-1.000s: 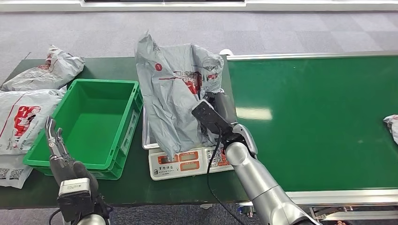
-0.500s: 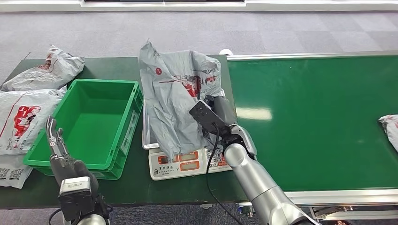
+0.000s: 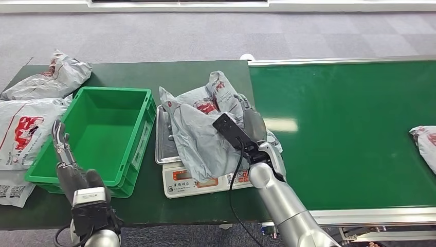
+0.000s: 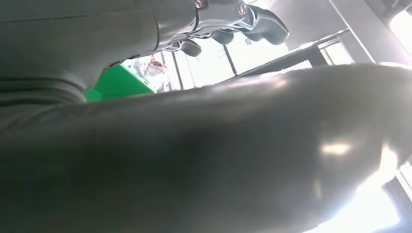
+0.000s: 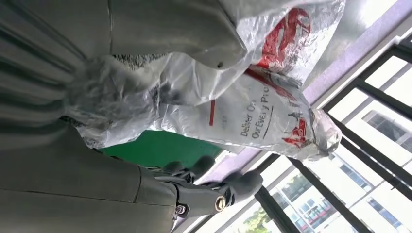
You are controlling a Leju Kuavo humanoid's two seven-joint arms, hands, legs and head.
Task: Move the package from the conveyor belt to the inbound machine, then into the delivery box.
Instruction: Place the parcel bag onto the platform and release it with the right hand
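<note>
Fingers [image 5: 228,187] of the right hand [image 3: 250,123] are opening behind the grey package [image 3: 203,131], with the thick thumb by the crinkled plastic on the other side in the right wrist view, so this hand is letting go of the package. In the head view the package sits at the centre of the frame, slumped across the metal pan of the inbound machine [image 3: 165,139], a scale with a keypad and two small displays along its front edge. Its lower fold hangs over the front of the pan and hides part of the displays. Red print and black lettering show on the plastic [image 5: 252,116] in the right wrist view.

At lower left of the head view the left hand [image 3: 72,167] stands upright in front of the delivery box [image 3: 100,131], its fingers [image 3: 60,139] straight and apart, holding nothing. The box is a green crate just left of the scale on the dark green surface [image 3: 123,72].

Three more grey parcels [image 3: 28,103] lie at the left edge of the frame, beside the crate. The conveyor belt [image 3: 349,128] fills the right half of the picture, and another grey parcel [image 3: 424,141] lies on it at the far right edge.
</note>
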